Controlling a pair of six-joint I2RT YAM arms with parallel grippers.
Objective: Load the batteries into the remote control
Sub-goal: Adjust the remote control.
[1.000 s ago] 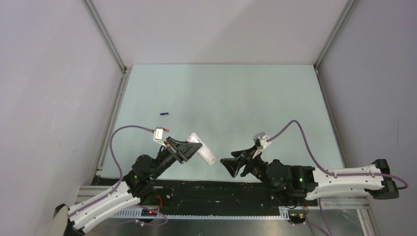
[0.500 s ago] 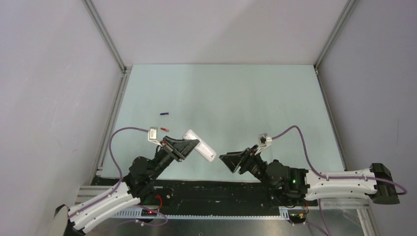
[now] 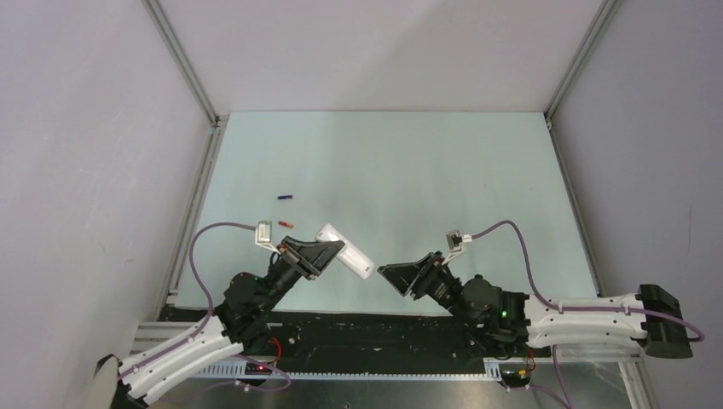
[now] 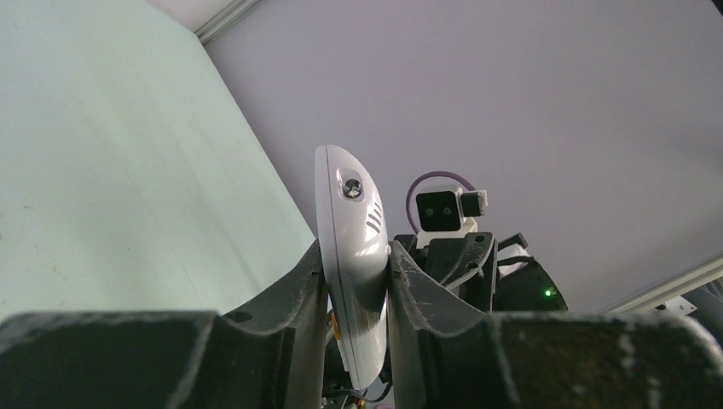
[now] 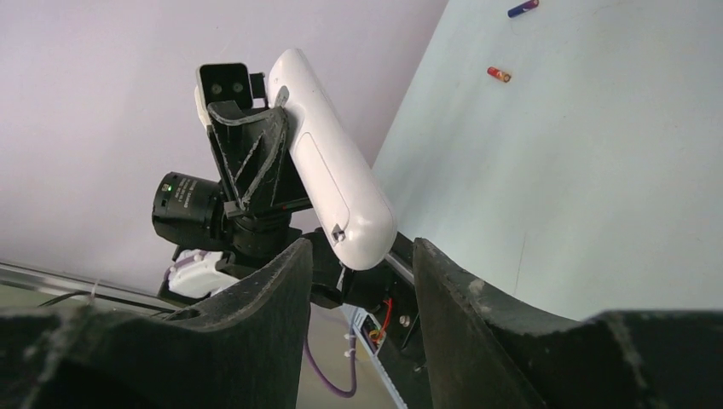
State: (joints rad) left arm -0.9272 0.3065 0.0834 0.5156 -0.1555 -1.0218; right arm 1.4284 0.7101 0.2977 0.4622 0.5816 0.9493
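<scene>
The remote control (image 3: 356, 262) is off the table (image 3: 426, 162), gripped in your left gripper (image 3: 328, 249). Its jaws are closed on the remote's two broad faces, roughly partway along its length. From above, the handset slants from upper left to lower right, and its free rounded end points toward the right arm. In the left wrist view it stands edge-on between the jaws, both of them pressed against it. A small round window and three short slots show near its far end.

Your right gripper (image 3: 384, 273) faces the remote with its jaws parted and holds nothing. In the right wrist view the remote's rounded end lines up with the gap, with space showing on both sides. You cannot tell from these views whether the tip is inside the gap or just in front of it.

The red-orange battery (image 3: 286, 224) lies on the table just beyond the left wrist. The dark blue battery (image 3: 285, 198) lies farther out, apart from it. Neither touches the remote.
</scene>
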